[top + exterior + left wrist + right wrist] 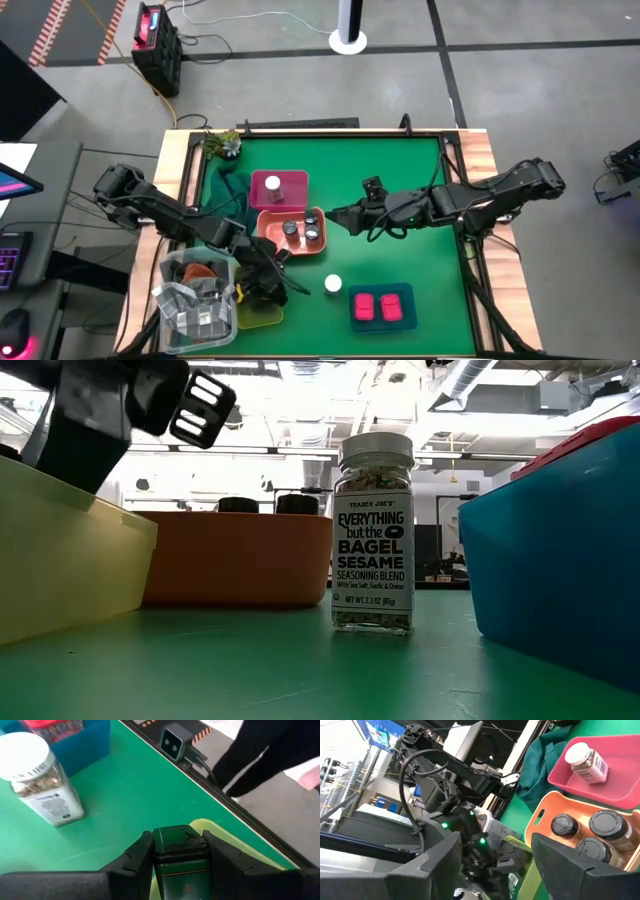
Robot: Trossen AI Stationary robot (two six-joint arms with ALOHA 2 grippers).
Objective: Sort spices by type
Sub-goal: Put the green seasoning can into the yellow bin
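My left gripper (272, 288) is shut on a dark blackish spice box (180, 851) over the yellow tray (221, 834) at the table's near left. A white-capped jar (333, 285) stands upright on the green mat beside it, also clear in the low view (372, 535). My right gripper (335, 215) hovers open above the table's middle, nothing between its fingers (437, 865). A second white-capped jar (272, 186) lies in the pink tray (292, 198). Grey-lidded jars (300, 231) stand in the orange tray (268, 222). Two pink boxes (380, 305) lie in the blue tray (405, 318). My left gripper pinches the dark box between its two fingers (139, 855), one on each opposite side wall (159, 857). The box's end face (181, 836) points forward past the fingertips. The fingers slant downward toward the table's near edge. The box's rear part is hidden between the fingers.
A clear bin of grey checked cloth stands at the near left corner, beside the yellow tray. A dark green cloth (228, 188) and a small plant (224, 143) lie at the far left. A small camera (175, 741) sits at the table's near edge.
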